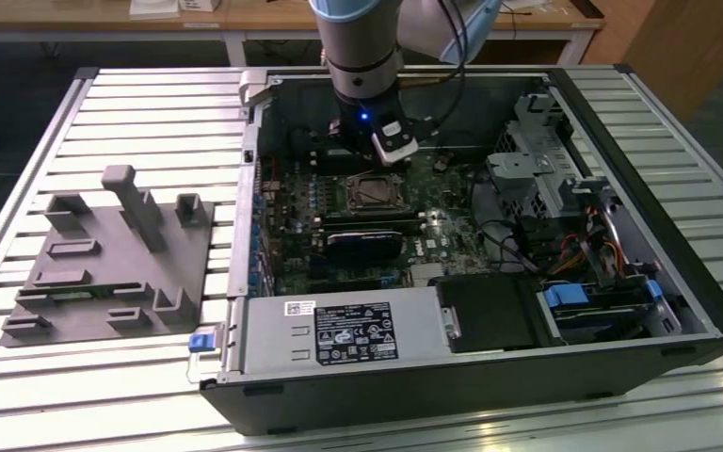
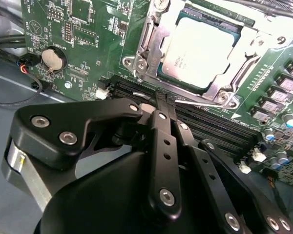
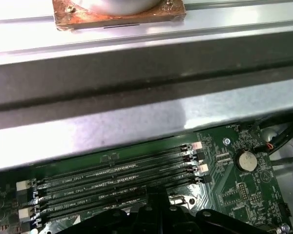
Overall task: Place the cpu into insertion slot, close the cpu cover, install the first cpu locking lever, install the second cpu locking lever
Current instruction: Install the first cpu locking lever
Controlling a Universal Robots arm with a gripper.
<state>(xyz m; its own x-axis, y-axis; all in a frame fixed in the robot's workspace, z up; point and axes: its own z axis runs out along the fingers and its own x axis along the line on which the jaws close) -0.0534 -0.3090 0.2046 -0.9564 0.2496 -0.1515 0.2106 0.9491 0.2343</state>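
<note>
The cpu (image 2: 200,48) lies flat in the insertion slot (image 1: 368,193) on the green board, silvery top up. The cpu cover (image 2: 219,90) is folded down over it and frames its top. A thin silver locking lever (image 2: 200,102) runs along the socket edge nearest the memory slots. My gripper (image 2: 161,97) is shut, its black fingertips pressed together right at that lever's end, beside the socket corner. In the exterior view the gripper (image 1: 391,158) hangs inside the open computer case just behind the socket. Its tip (image 3: 158,192) also shows in the first wrist view, over the memory slots.
Long black memory slots (image 3: 117,180) lie beside the socket. A coin battery (image 2: 53,58) and cables sit farther along the board. The case holds a black card (image 1: 364,247), a power supply (image 1: 336,331) and drive bays (image 1: 601,306). A grey fixture (image 1: 110,259) stands at the exterior view's left.
</note>
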